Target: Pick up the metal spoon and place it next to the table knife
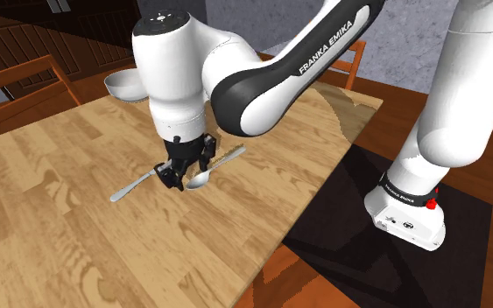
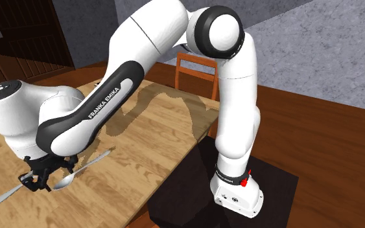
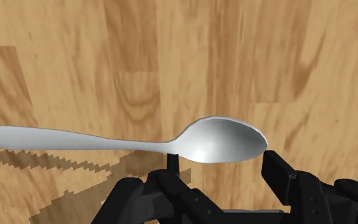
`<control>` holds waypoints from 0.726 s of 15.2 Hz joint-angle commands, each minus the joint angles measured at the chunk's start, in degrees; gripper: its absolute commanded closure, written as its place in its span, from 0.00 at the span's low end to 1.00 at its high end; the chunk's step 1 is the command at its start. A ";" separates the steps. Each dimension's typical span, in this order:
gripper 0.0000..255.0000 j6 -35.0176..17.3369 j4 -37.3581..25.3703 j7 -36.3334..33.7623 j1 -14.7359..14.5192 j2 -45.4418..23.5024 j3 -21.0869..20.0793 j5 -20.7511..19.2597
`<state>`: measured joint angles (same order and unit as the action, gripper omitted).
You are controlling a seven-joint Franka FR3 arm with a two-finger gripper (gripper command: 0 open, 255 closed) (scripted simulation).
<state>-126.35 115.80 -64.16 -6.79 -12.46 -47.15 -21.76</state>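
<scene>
I have the spoon by its bowl, close to the knife.

The black two-finger gripper (image 1: 179,181) is low over the light wooden table (image 1: 60,227), closed narrowly on the silver metal spoon (image 3: 139,146). One finger is at the neck and the other at the bowl's tip. In the shoulder view the spoon's long axis slants, with the handle pointing up and right and the bowl towards the grey table knife (image 1: 133,187). The knife lies just left of the gripper, nearly in line with the spoon.
</scene>
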 commanded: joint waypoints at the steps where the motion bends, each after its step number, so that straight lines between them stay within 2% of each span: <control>1: 1.00 -1.17 0.49 -1.14 -0.53 -1.23 0.45 -1.40; 5: 1.00 -3.58 1.59 -3.24 -1.49 -3.53 1.59 -4.14; 11: 1.00 -3.58 1.59 -3.24 -1.50 -3.53 1.60 -4.13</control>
<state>-129.91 117.37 -67.38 -8.29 -15.98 -45.55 -25.89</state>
